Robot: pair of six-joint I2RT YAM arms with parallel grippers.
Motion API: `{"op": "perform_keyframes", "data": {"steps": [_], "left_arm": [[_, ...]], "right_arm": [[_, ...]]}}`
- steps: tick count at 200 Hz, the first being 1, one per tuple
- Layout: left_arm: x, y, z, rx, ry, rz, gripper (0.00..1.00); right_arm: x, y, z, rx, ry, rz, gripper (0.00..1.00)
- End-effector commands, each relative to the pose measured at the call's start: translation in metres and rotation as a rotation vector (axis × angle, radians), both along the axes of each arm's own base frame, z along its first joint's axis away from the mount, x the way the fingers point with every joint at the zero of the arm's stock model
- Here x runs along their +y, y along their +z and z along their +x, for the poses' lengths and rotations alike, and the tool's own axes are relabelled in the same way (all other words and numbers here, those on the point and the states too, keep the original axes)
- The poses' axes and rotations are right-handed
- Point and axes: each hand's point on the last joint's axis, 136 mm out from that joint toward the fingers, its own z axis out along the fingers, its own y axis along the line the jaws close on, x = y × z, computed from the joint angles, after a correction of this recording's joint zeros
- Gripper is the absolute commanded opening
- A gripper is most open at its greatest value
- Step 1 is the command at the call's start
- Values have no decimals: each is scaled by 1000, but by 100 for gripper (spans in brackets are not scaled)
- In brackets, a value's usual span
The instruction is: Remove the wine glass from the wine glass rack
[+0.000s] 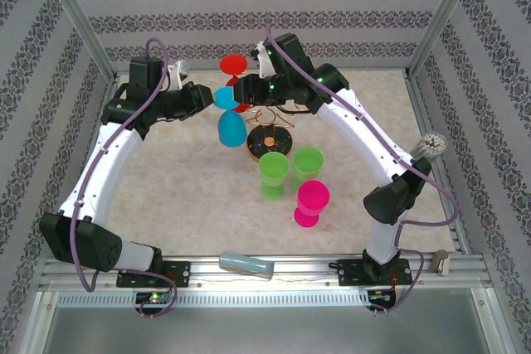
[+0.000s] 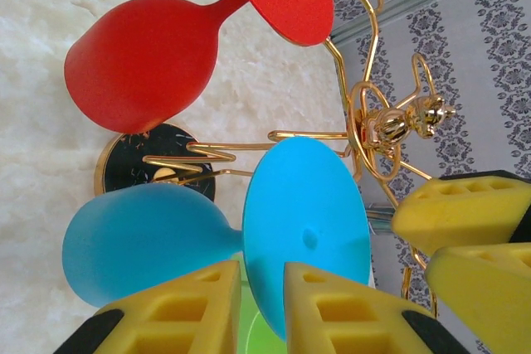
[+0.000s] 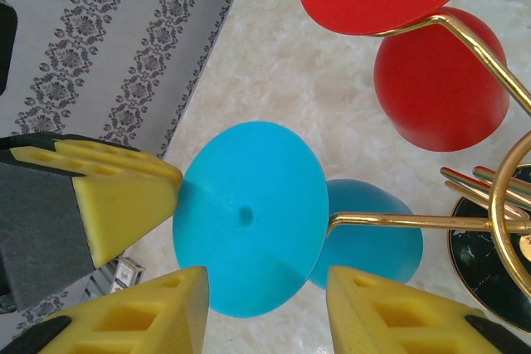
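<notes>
The gold wire wine glass rack (image 1: 272, 118) stands on a round black base (image 2: 133, 155) mid-table. A blue wine glass (image 1: 230, 124) hangs upside down from one arm, with a red one (image 1: 235, 64) behind it. In the left wrist view the blue foot disc (image 2: 307, 221) has its rim between the yellow pads (image 2: 178, 312) of my left gripper (image 2: 261, 278), which is still part open. My right gripper (image 3: 267, 281) faces the same foot (image 3: 249, 217) from the other side. It is open, and neither pad touches the foot. A gold arm (image 3: 415, 221) crosses the blue stem.
Two green cups (image 1: 273, 173) (image 1: 307, 163) and a pink one (image 1: 311, 203) stand in front of the rack. A grey-blue cylinder (image 1: 246, 265) lies at the near edge and a brush (image 1: 431, 145) at the right. Patterned walls close in the back and sides.
</notes>
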Motion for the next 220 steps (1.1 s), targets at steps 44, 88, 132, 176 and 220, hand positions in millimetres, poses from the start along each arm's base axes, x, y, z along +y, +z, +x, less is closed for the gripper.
{"op": "perform_keyframes", "data": {"steps": [44,88,132,176,220], "left_arm": [[-10,20,4,-66,-27,-21,21],[-13,18,6,-63,-29,-23,21],[-15,19,5,-65,-35,-21,21],[-16,19,5,-66,-36,-21,21],[-20,21,4,-69,-46,-22,20]], "right_arm": [[4,-17,6,35,1,-16,43],[5,-18,6,38,1,-15,43],[7,-18,5,41,4,-11,40],[8,-18,5,45,9,-5,39],[9,-17,3,51,15,2,35]]}}
